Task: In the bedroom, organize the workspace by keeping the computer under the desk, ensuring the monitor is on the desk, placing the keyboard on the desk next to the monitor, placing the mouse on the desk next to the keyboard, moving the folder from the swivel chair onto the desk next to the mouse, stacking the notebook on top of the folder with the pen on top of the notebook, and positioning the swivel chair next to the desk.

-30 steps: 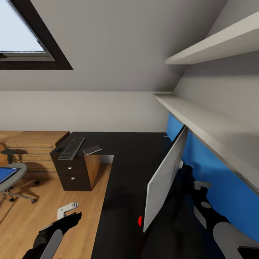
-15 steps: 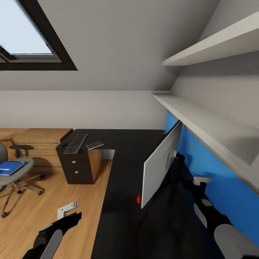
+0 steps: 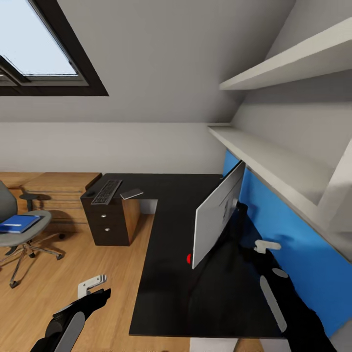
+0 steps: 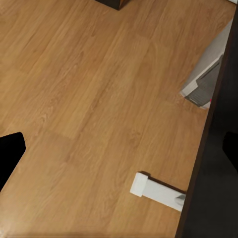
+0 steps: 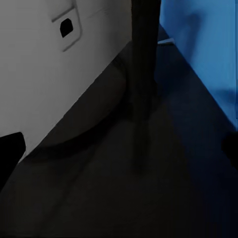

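Note:
The monitor (image 3: 217,220) stands on the black desk (image 3: 171,215) with its grey back toward me and a red dot at its lower corner. My right gripper (image 3: 266,247) is open behind it. In the right wrist view, my right gripper (image 5: 119,148) faces the monitor (image 5: 49,74) and its black stand (image 5: 144,74). The keyboard (image 3: 106,191) and grey notebook (image 3: 131,193) lie on the far desk wing. The blue folder (image 3: 18,223) rests on the swivel chair (image 3: 34,227). My left gripper (image 3: 93,288) (image 4: 119,153) hangs open over the floor. A light grey box, seemingly the computer (image 4: 206,82), sits under the desk edge.
A blue wall panel (image 3: 288,234) runs behind the desk, with white shelves (image 3: 274,161) above. The drawer pedestal (image 3: 110,220) stands under the far wing. A wooden dresser (image 3: 58,188) lines the back wall. The white foot of the desk's leg rests on the wood floor (image 3: 73,264).
The camera has pulled back and turned: the desk's near edge now shows and the chair with the folder has come further into view. The right arm has drawn back from the monitor.

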### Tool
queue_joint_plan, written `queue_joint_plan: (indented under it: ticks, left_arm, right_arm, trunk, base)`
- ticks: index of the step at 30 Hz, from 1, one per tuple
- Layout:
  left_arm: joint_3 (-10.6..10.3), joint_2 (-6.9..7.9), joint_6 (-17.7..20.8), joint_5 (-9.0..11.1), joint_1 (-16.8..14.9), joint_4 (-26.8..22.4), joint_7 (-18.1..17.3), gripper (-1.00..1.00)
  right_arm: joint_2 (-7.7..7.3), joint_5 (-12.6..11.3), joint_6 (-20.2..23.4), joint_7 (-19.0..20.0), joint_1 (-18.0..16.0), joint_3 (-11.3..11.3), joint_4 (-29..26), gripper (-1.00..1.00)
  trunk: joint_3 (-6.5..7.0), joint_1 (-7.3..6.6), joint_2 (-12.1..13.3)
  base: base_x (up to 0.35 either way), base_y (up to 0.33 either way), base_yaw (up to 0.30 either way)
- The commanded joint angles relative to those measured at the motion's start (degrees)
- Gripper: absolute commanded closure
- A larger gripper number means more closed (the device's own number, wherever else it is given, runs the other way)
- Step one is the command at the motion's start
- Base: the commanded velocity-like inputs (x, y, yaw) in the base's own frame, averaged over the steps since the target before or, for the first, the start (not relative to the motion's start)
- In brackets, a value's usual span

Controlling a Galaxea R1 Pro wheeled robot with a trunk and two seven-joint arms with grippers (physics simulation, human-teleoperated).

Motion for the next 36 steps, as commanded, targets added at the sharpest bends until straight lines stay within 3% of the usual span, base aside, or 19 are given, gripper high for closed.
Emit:
queue_joint_plan:
  ticks: [1,6,8,17,18,22,29,36]
  left_arm:
    - [-0.1,0.06,0.1,0.6,-0.1,-0.1,0.6,-1.0]
    - [-0.1,0.06,0.1,0.6,-0.1,-0.1,0.6,-1.0]
    - [-0.1,0.05,0.1,0.6,-0.1,-0.1,0.6,-1.0]
    - [-0.4,0.06,0.1,0.6,-0.1,-0.1,0.6,-1.0]
    - [-0.5,0.06,0.1,0.6,-0.1,-0.1,0.6,-1.0]
    - [-0.5,0.06,0.1,0.6,-0.1,-0.1,0.6,-1.0]
    - [-1.0,0.06,0.1,0.6,-0.1,-0.1,0.6,-1.0]
    - [-1.1,0.06,0.1,0.6,-0.1,-0.1,0.7,-1.0]
  right_arm:
    - [1.27,-0.6,1.8,-4.6,2.2,0.2,-4.1,-1.0]
    - [3.19,-0.5,2.5,-10.3,5.8,0.2,-10.0,-1.0]
    - [3.42,-0.5,2.5,-10.9,6.7,0.3,-11.4,-1.0]
    - [3.62,-0.5,1.9,-11.3,7.4,1.6,-12.3,-1.0]
    - [3.6,-0.4,0.6,-11.5,7.4,4.1,-12.5,-1.0]
    - [3.59,-0.4,0.1,-11.6,7.4,4.9,-12.5,-1.0]
    - [3.48,-0.3,0.0,-11.6,7.4,4.9,-12.6,-1.0]
    - [3.34,-0.2,-3.1,-12.1,7.6,4.9,-12.3,-1.0]
  trunk:
    - [-0.14,0.04,-0.1]
    - [-0.14,0.04,-0.1]
    - [-0.14,0.04,-0.1]
    - [-0.14,0.04,-0.1]
    - [-0.14,0.04,-0.1]
    - [-0.14,0.04,-0.1]
    - [-0.14,0.04,-0.1]
    - [-0.14,0.04,-0.1]
  base:
    - [-0.005,0.142,0.0]
    - [-0.002,0.243,0.0]
    - [0.0,0.306,0.0]
    - [-0.06,0.277,0.0]
    - [-0.101,0.203,0.0]
    - [-0.137,0.16,0.0]
    - [-0.298,0.071,0.0]
    - [-0.095,0.203,0.0]
